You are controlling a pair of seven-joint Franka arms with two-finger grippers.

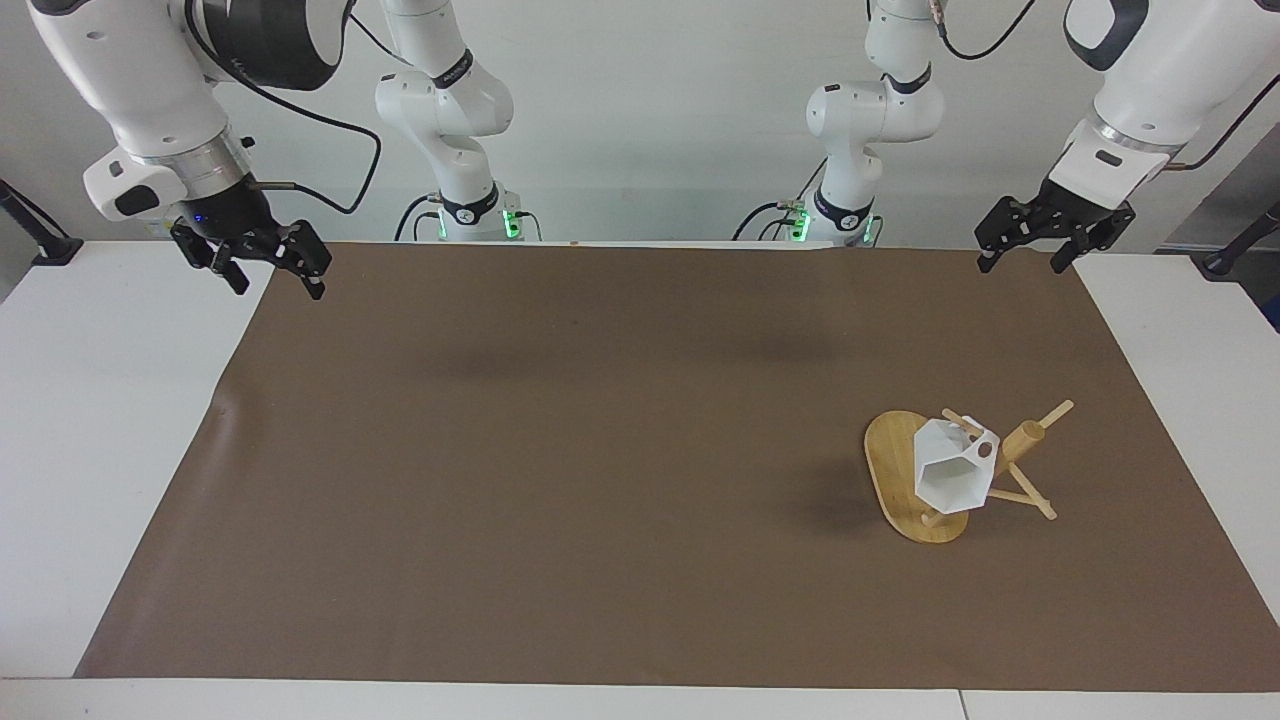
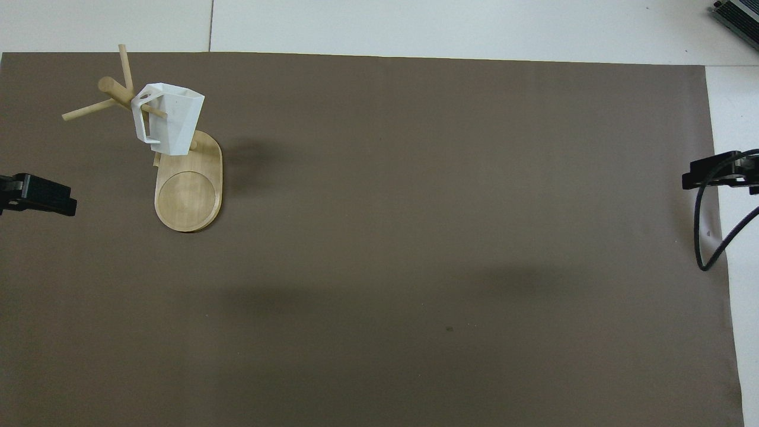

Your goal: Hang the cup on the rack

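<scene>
Facing view
Cup: white, faceted; hangs by its handle on a peg of the rack, tipped on its side, hexagonal mouth turned away from the robots and a little downward; long axis slanted, neither upright nor flat.
Rack: bamboo, oval base flat on the brown mat toward the left arm's end of the table; post leaning away from the base's bare part in this view, thin pegs crossing it.
Writing: none readable on cup or rack.
Left gripper: raised over the mat's corner at the left arm's end, close to the robots; fingers spread wide, holding nothing, well apart from cup and rack.
Right gripper: raised over the mat's edge at the right arm's end; fingers wide apart, empty; arm waiting.

Overhead view
Cup: handle threaded on a peg beside the post, body hanging over the base end farther from the robots.
Rack: round recess on the base bare.
Left gripper: only a dark tip at the frame's edge, apart from the rack.
Right gripper: dark tip at the mat's border, touching nothing.
</scene>
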